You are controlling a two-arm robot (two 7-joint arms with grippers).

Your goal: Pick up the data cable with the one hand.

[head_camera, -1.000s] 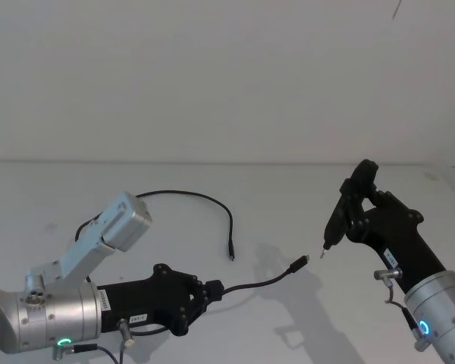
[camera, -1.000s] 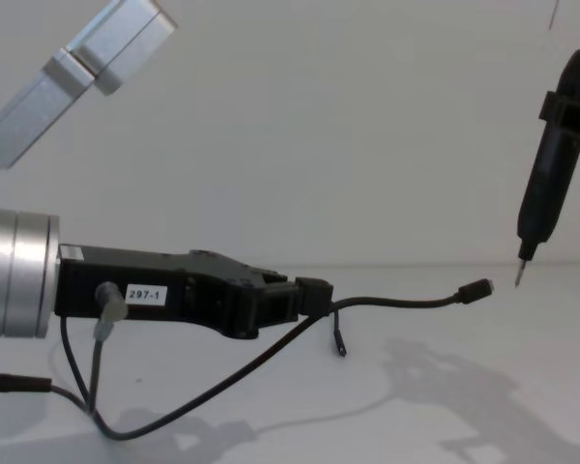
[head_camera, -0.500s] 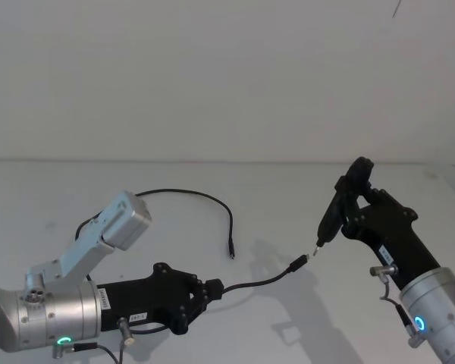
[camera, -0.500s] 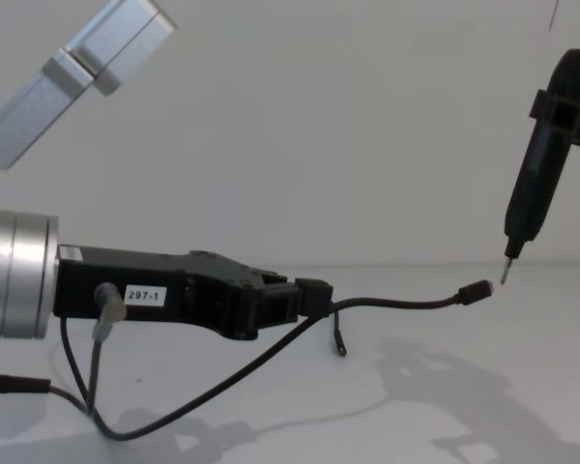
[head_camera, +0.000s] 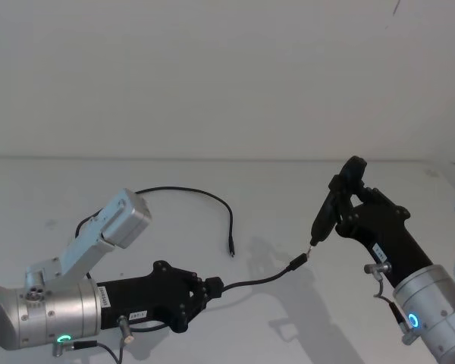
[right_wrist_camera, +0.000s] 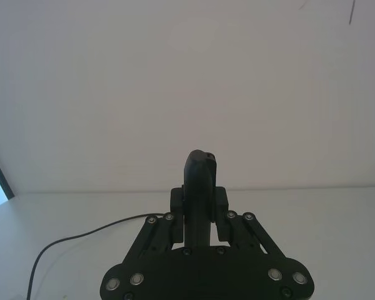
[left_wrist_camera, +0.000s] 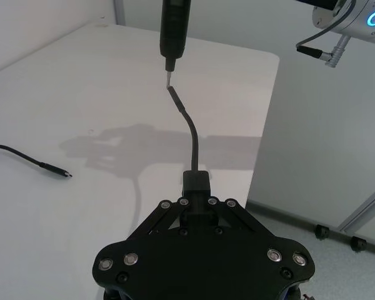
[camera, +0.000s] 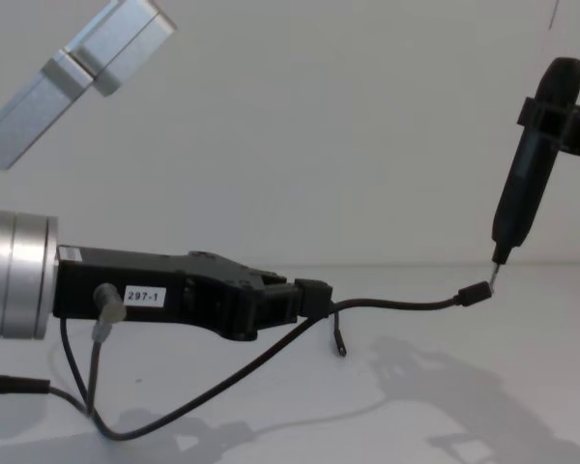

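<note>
Left end effector (camera: 314,295): black, angular, silver screws, white "297-1" label, silver cylinder, green ring. Right end effector (head_camera: 312,243): slim black, metal tip, blue ring.

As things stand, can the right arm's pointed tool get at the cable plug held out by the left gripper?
Probably yes. The left gripper holds the data cable off the table, its plug end in open air, and the tool tip in the right gripper sits right at it, nothing between.

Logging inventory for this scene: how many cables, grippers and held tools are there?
Cables: 1, the data cable
Grippers: 2, left gripper and right gripper
Tools: 1, the pointed tool
Total: 4
</note>
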